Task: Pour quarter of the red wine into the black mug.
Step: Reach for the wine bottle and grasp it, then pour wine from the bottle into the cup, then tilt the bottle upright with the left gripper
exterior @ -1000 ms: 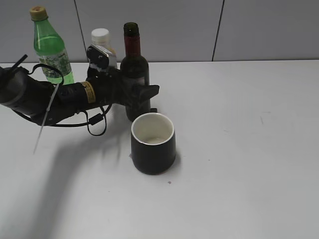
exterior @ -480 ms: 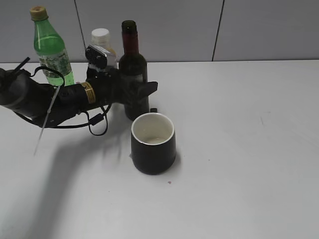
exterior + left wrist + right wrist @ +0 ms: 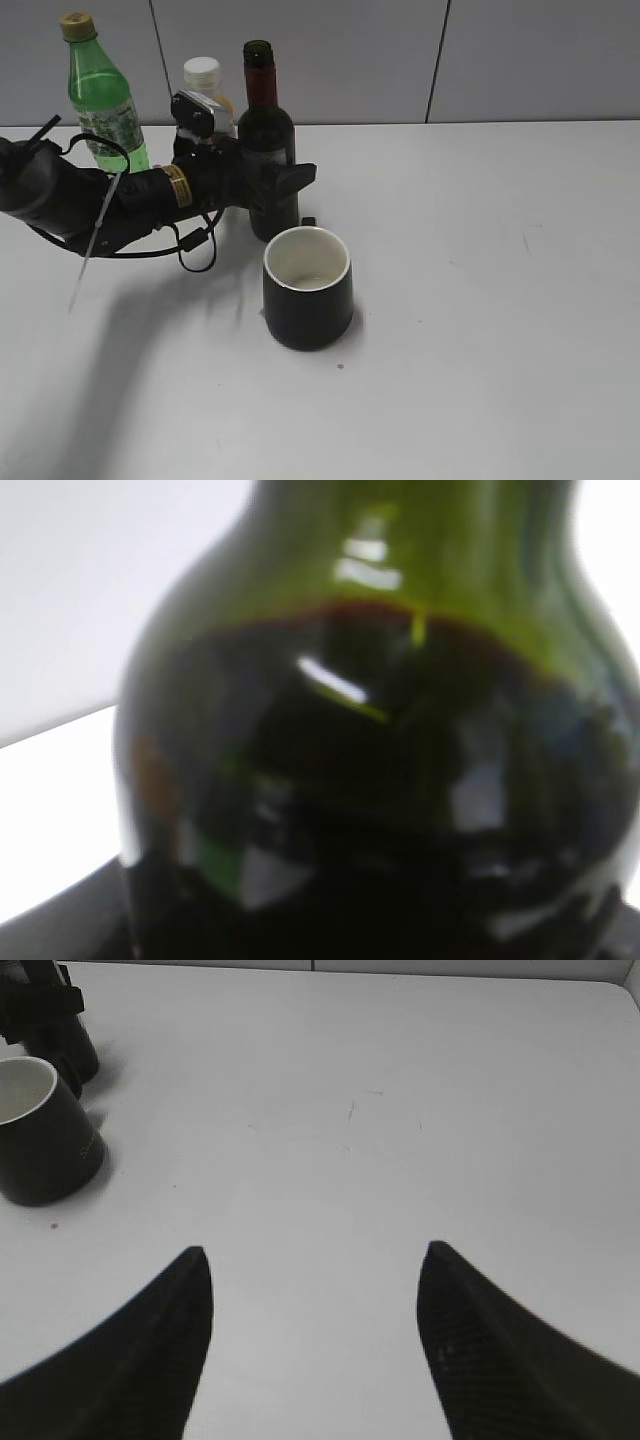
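The red wine bottle point(image 3: 268, 130) is upright and uncapped at the back left, just behind the black mug point(image 3: 308, 290). My left gripper point(image 3: 290, 185) is shut on the bottle's body, reaching in from the left. In the left wrist view the bottle point(image 3: 380, 730) fills the frame, with the dark wine level near its shoulder. I cannot tell whether its base touches the table. The mug stands upright with its white inside showing. It also shows in the right wrist view point(image 3: 40, 1140). My right gripper point(image 3: 315, 1260) is open and empty over bare table, right of the mug.
A green plastic bottle point(image 3: 100, 95) and a white-capped orange juice bottle point(image 3: 203, 80) stand behind my left arm at the back left. The mug's handle shows beside the wine bottle's base. The white table point(image 3: 480, 300) stretches to the right.
The wine bottle and my left gripper have shifted slightly up and left since a second ago. The mug has not moved.
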Available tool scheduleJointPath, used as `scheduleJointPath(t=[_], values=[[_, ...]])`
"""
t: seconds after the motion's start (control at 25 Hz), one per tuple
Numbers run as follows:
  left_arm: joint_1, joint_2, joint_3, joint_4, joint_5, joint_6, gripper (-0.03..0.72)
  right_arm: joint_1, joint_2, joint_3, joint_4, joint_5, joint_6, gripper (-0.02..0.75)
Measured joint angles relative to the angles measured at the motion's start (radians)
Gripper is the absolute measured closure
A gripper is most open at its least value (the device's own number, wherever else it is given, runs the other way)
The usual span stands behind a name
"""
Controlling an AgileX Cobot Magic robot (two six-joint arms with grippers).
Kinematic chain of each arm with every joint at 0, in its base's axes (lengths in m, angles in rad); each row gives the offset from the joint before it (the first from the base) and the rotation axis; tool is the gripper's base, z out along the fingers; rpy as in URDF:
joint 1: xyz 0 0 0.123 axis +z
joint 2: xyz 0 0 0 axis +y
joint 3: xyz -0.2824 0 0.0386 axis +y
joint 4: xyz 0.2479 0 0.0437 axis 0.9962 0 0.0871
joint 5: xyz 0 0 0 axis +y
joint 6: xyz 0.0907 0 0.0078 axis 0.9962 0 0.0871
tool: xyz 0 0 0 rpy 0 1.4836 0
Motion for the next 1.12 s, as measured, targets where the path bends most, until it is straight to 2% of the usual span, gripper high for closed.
scheduleJointPath(t=[0.64,1.0,1.12], values=[[0.0,-0.121,0.011,0.01,0.05,-0.002,0.143,0.0,0.0,0.0,0.0,0.0,0.0,0.244],[0.0,-0.243,0.168,0.007,0.051,0.004,0.143,0.0,0.0,0.0,0.0,0.0,0.0,0.244],[0.0,-0.281,0.232,-0.025,0.052,0.036,0.143,0.0,0.0,0.0,0.0,0.0,0.0,0.244]])
